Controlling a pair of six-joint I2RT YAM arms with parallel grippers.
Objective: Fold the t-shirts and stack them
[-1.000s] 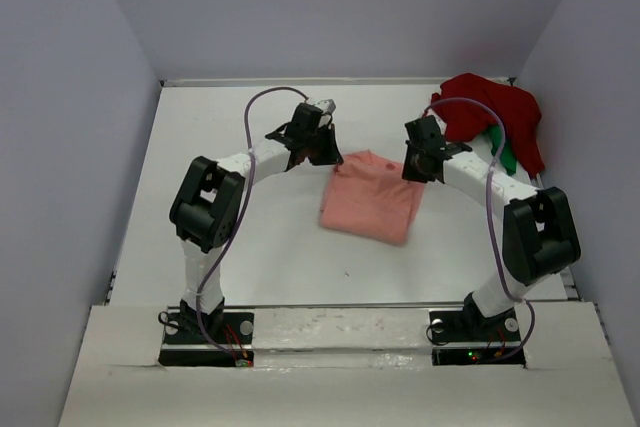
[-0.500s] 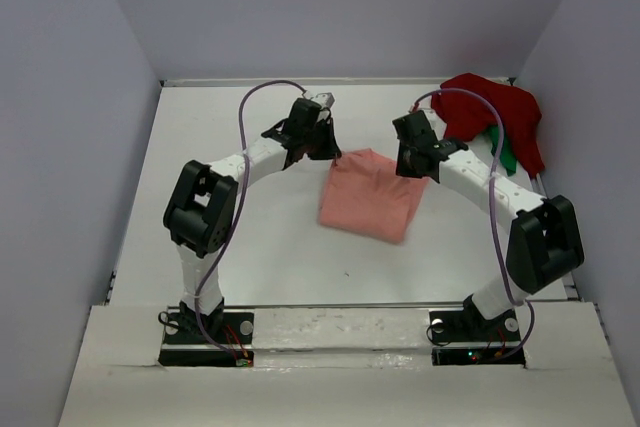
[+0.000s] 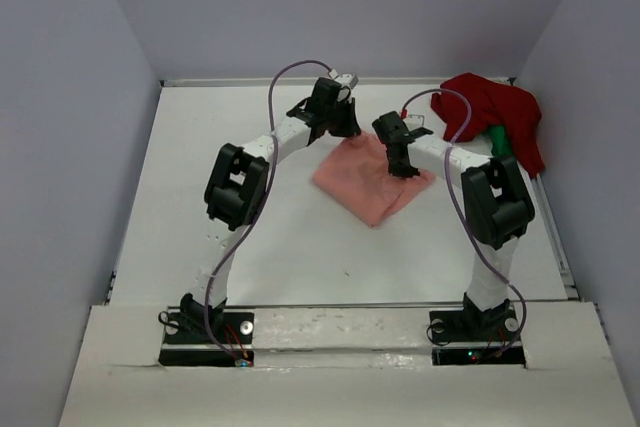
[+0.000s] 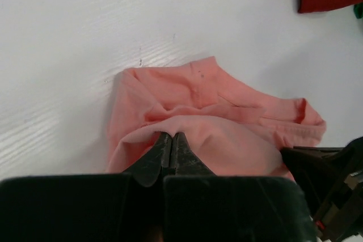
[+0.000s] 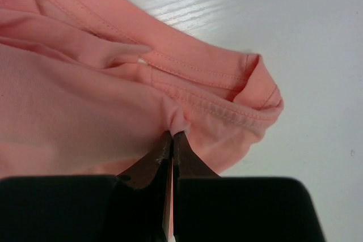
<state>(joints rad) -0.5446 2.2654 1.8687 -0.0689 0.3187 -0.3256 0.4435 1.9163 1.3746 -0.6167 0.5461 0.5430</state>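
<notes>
While one garment is being folded, the overhead view shows the white counter [image 3: 200, 177] filling the centre of the frame, with the left arm [image 3: 285, 135] and the right arm [image 3: 440, 150] both reaching to its upper middle.

Salmon-pink cloth t-shirt [image 3: 368, 185]: lies just right of centre, partly folded into a rough diamond. Its upper edge is bunched where both arms meet it.

Dark red cloth t-shirt [image 3: 495, 107]: a loose heap in the upper right corner of the counter, apart from the pink one and untouched.

Bright green cloth t-shirt [image 3: 505, 152]: only a sliver shows, at the lower left edge of the red heap.

Left fingers [image 4: 163, 150]: clenched on a pinch of pink cloth at the garment's upper left part. The wrist view shows fabric gathered over their tips.

Right fingers [image 5: 161, 154]: clenched likewise, nipping a small pucker of pink cloth close to a stitched hem at the garment's upper right part.

Step in hand, as judged: folding the salmon-pink t-shirt, with both arms gripping one edge, having turned the garment on the counter and about to let it go. Stacking has not begun.

Next move, as judged: the two grips need to let go of the garment, then take hold of it again. They need to lower the edge flat before letting go.
</notes>
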